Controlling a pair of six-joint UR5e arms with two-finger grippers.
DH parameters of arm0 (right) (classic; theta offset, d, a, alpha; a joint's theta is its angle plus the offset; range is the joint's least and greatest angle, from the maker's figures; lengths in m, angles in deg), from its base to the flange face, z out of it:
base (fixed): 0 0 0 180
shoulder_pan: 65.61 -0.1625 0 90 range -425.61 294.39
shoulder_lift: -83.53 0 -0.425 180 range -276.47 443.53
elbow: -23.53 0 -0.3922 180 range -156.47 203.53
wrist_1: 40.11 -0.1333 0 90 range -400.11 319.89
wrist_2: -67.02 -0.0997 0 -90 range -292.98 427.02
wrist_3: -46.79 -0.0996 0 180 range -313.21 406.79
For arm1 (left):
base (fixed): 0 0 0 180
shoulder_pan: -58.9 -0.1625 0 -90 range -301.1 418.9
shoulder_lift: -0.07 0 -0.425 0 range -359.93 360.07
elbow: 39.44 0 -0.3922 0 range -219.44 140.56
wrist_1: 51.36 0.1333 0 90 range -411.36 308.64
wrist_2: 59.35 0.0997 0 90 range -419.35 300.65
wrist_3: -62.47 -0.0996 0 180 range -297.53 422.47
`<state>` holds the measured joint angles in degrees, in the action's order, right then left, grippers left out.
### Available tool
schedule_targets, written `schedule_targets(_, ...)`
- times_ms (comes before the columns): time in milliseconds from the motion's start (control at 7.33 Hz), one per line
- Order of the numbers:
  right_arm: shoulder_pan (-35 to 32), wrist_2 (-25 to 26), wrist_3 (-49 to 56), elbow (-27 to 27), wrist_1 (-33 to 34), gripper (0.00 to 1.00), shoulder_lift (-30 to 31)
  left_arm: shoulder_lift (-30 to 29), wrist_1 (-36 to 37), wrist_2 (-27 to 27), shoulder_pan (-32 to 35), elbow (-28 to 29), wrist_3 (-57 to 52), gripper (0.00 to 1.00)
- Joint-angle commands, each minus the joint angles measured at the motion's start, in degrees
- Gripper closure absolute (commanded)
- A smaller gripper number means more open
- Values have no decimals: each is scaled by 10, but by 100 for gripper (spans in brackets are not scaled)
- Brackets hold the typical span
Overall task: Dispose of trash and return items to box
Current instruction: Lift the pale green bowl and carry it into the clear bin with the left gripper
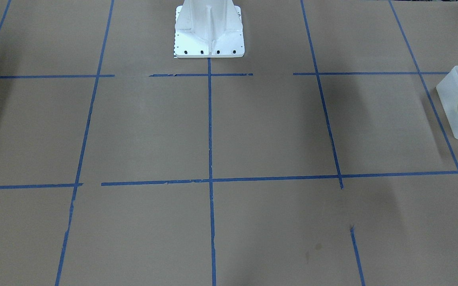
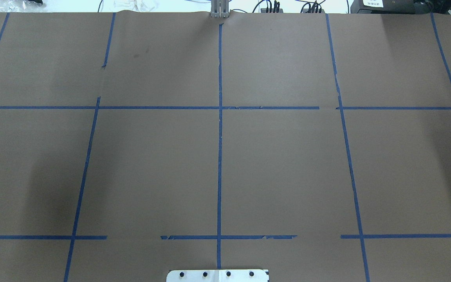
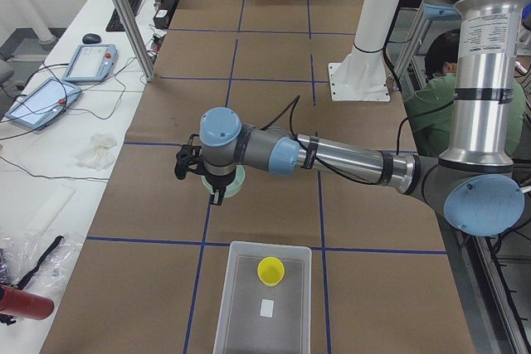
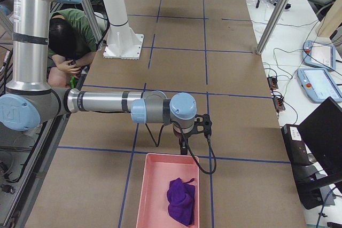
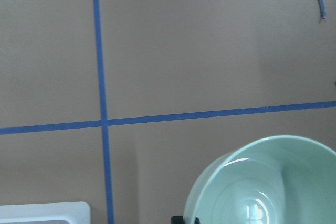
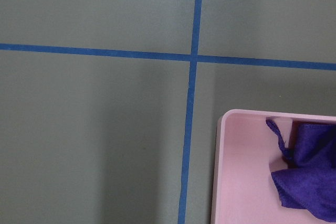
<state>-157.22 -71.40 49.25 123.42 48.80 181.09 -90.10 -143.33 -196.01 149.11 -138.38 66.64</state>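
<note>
Two arms share one cleanup job at a paper-covered counter [image 2: 151, 168] gridded with blue tape [image 2: 219, 156]. The left tool [image 3: 217, 195] appears clamped on the rim of the pale green bowl [image 5: 262, 182]. Its wrist camera shows a dark fingertip [image 5: 185, 220] at the bowl's edge, and the bowl hangs mouth-up off the counter. A rim pinch is likely the only hold a two-finger tool can get on so wide a dish.

The bowl is near the frosted box [image 3: 241, 314] at the robot's left end of the counter. The side view puts it short of the box, while the front-facing view has it overlapping the box's outline, so whether it is over the opening cannot be told. The yellow cup [image 3: 270, 270] stands upright inside the box beside a white label [image 3: 267, 307], leaving bare floor that looks wide enough for the bowl.

At the opposite end, the right tool [image 4: 183, 147] hovers just short of a pink tray [image 4: 155, 196] holding a crumpled purple cloth [image 4: 181, 200], presumably the trash. Whether that tool is open or closed cannot be told. Each container sits on the side of the arm that serves it.
</note>
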Motion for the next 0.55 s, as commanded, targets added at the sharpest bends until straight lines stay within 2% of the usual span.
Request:
schedule_targets(0, -1, -7, 0, 2, -1, 0, 0, -16, 21, -3, 79, 140, -154, 100)
schedule_targets(136, -1, -5, 0, 2, -1, 0, 0, -19, -7, -1, 98, 205, -179, 100)
schedule_targets(409, -1, -4, 0, 3, -1, 0, 0, -15, -81, 46, 124, 281, -190, 100)
